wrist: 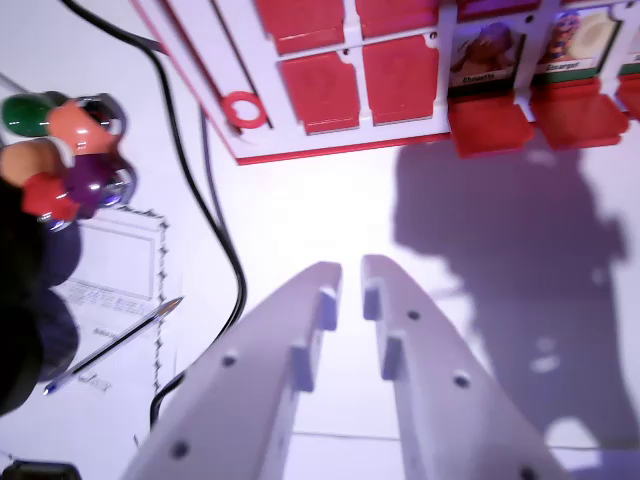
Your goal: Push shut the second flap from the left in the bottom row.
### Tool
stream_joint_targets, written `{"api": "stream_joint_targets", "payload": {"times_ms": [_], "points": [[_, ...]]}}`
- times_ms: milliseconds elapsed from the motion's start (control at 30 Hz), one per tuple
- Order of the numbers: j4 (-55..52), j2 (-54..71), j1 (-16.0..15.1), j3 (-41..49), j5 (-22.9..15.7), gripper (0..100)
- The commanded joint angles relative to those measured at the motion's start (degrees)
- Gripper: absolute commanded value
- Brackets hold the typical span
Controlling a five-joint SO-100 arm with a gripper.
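A red and white flap board (300, 140) lies across the top of the wrist view. In its nearest row, two flaps (320, 90) at the wrist view's left lie flat and closed, red side up. Further right, open flaps (488, 125) stick out over the board's edge, showing picture cards (484, 55) behind them. My white gripper (352, 280) hovers over the white table below the board, well short of it. Its jaws are nearly together with a narrow gap and nothing between them.
A black cable (215, 215) runs down the table at the wrist view's left. A pen (115, 345) lies on a printed sheet (110, 265). Coloured round objects (70, 150) cluster at the left edge. The arm's shadow (500, 250) falls on the table at right.
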Motion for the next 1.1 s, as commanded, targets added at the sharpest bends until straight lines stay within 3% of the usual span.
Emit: {"api": "stream_joint_targets", "payload": {"times_ms": [0, 400, 700, 1067], "points": [[-0.2, 14.7, -0.4, 2.9, -1.7, 2], [-2.1, 36.1, 1.5, 20.3, -9.2, 2], [-5.6, 49.8, 5.4, 32.0, -15.6, 2], [-12.1, 61.7, 8.5, 42.5, -20.4, 2]]}}
